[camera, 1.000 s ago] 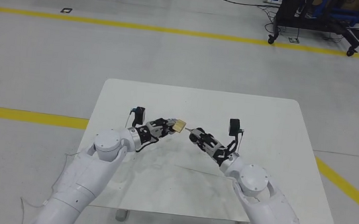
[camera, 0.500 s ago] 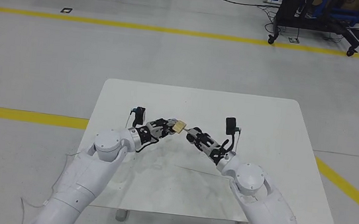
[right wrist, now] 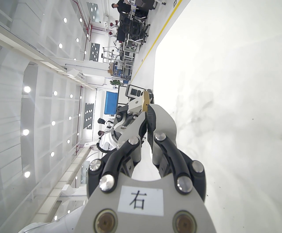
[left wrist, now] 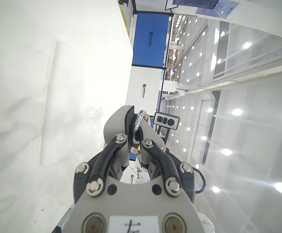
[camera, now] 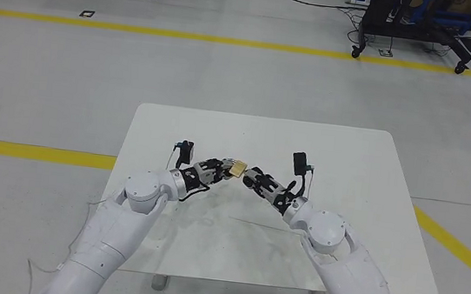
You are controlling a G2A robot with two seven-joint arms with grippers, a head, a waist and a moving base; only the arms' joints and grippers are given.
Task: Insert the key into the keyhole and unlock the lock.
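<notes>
- Brass padlock [camera: 235, 166]: held above the white table [camera: 348, 160], near its middle, by the left gripper [left wrist: 134, 126]. The jaws are closed on the end bearing the steel shackle [left wrist: 139, 118], and the opposite end is turned toward the other arm.
- Right gripper [right wrist: 147, 114]: the jaws are pressed nearly together and are judged to be pinching the key, which is hidden between the pads. The fingertips are set just beside the padlock's end face; contact cannot be confirmed.
- Handling, padlock: judged dense, rigid and smooth, so liable to twist in a pinch. It is best taken across the flat body faces or at the shackle, with the keyhole left free.
- Handling, key: judged light, thin, stiff and slippery. It is best held flat by the bow, with the blade projecting in line with the keyhole; a firm hold is needed for the turn.
</notes>
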